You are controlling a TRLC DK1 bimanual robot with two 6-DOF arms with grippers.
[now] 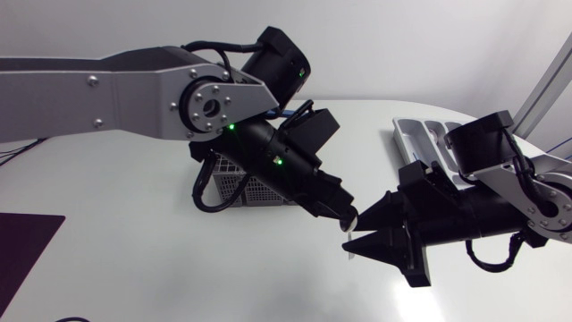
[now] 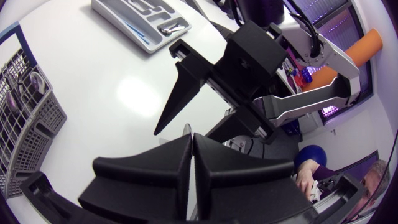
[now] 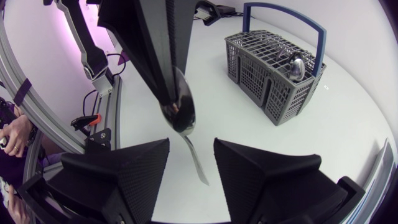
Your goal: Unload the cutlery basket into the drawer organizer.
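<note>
Our left arm (image 1: 134, 89) extends from nine o'clock past the desk's (image 1: 179, 277) middle, jaws pinching a spoon (image 3: 180, 115) by its bowl. Its handle hangs between our right arm's (image 1: 518, 192) spread jaws. The cutlery basket (image 1: 234, 188) sits at ten o'clock and the organizer (image 1: 420, 134) at two.

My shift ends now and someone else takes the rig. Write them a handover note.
Left gripper: shut on a spoon, above the table.
Right gripper: open, fingers either side of the spoon's handle, not touching.
Basket: cutlery inside. Organizer: a few pieces in it.
Left: hand over the spoon, place it, unload the rest.
</note>
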